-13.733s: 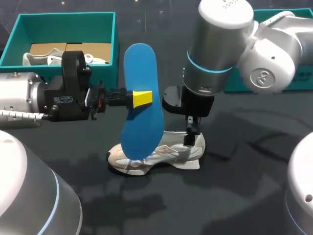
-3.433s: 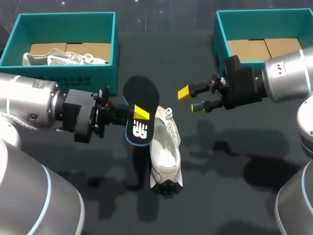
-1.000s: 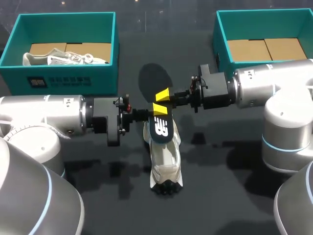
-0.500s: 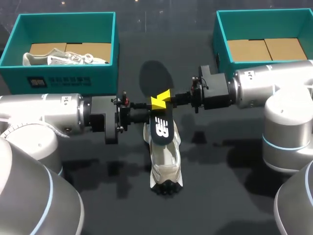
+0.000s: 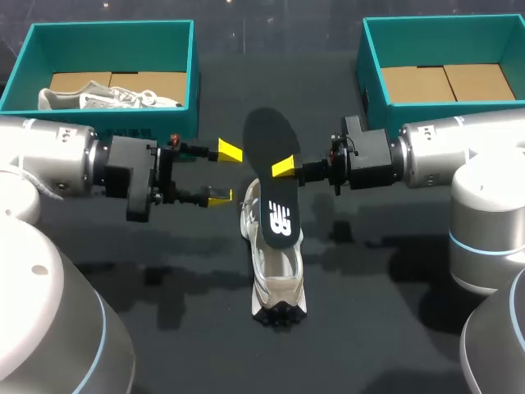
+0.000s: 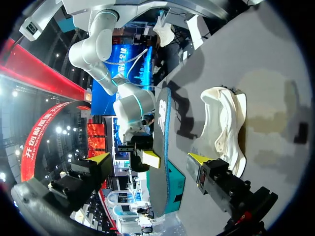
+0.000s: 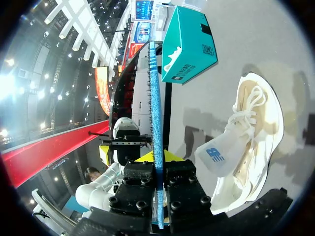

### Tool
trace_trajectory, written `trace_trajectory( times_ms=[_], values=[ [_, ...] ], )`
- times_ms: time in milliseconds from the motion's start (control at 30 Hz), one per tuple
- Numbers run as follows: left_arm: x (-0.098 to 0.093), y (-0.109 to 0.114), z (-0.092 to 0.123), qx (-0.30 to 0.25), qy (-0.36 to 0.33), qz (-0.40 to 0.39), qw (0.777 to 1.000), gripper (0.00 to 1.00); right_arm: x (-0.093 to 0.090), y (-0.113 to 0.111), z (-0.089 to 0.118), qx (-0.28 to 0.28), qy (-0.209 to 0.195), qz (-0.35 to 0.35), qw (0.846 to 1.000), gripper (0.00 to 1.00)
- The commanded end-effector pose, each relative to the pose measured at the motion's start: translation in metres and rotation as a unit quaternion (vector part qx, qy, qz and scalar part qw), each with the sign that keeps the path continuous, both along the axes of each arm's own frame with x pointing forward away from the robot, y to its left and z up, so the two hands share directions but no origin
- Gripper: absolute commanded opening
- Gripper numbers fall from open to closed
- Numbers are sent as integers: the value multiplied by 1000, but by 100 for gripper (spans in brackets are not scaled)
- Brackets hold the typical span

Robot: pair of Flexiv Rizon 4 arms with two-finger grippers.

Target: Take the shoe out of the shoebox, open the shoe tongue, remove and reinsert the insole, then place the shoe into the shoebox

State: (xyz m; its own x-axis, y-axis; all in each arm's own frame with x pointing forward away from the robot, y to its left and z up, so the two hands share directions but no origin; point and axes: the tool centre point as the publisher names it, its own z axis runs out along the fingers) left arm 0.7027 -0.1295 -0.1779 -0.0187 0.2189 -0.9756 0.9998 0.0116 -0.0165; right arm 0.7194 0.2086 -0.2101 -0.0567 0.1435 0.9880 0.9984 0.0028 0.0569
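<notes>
A pale sneaker [image 5: 277,275] lies on the dark counter [image 5: 369,328], its treaded heel nearest and its laces farther away. Over its opening the dark insole [image 5: 267,148] is held about level, its near end well above the shoe. That end carries a white logo [image 5: 279,222], which only the head view shows face-on. The right pincer [image 5: 283,167] is clamped on the insole's right edge. One yellow tip shows from above and the other is hidden behind the insole. The right wrist view sees the insole edge-on between its fingers, with a blue underside. It also shows a blue emblem on the sneaker's white tongue [image 7: 216,156], which the insole covers in the head view. The left pincer [image 5: 223,174] hangs spread wide just left of the insole, touching nothing. Farther off, the teal left shoebox [image 5: 98,131] holds a second sneaker [image 5: 98,98]. The label [image 7: 206,46] on its side shows in the right wrist view, too small to make out. The right shoebox [image 5: 443,25] stands at the far right, partly behind the right arm.
</notes>
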Motion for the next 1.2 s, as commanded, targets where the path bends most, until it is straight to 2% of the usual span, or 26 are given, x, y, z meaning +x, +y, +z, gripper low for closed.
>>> trace_trajectory(
  times_ms=[33, 600, 700, 833, 933, 1033, 1200],
  values=[
    [1, 20, 10, 20, 3, -10, 1000, 100, -2, -1, -1, -1, -2, -3, 1000, 0],
    [1, 20, 10, 20, 3, -10, 1000, 100, -2, -1, -1, -1, -2, -3, 1000, 0],
    [10, 30, 14, 34, 3, 9, 999, 100, -2, -1, -1, -1, -2, -3, 1000, 0],
    [27, 42, 26, 98, 36, 21, 994, 100, -2, -1, -1, -1, -2, -3, 1000, 0],
    [38, 43, 38, 173, 63, 20, 983, 100, -2, -1, -1, -1, -2, -3, 1000, 0],
    [44, 37, 46, 241, 97, 22, 965, 100, -2, -1, -1, -1, -2, -3, 1000, 0],
    [50, 21, 53, 324, 105, 17, 940, 100, -2, -1, -1, -1, -2, -3, 1000, 0]
  ],
)
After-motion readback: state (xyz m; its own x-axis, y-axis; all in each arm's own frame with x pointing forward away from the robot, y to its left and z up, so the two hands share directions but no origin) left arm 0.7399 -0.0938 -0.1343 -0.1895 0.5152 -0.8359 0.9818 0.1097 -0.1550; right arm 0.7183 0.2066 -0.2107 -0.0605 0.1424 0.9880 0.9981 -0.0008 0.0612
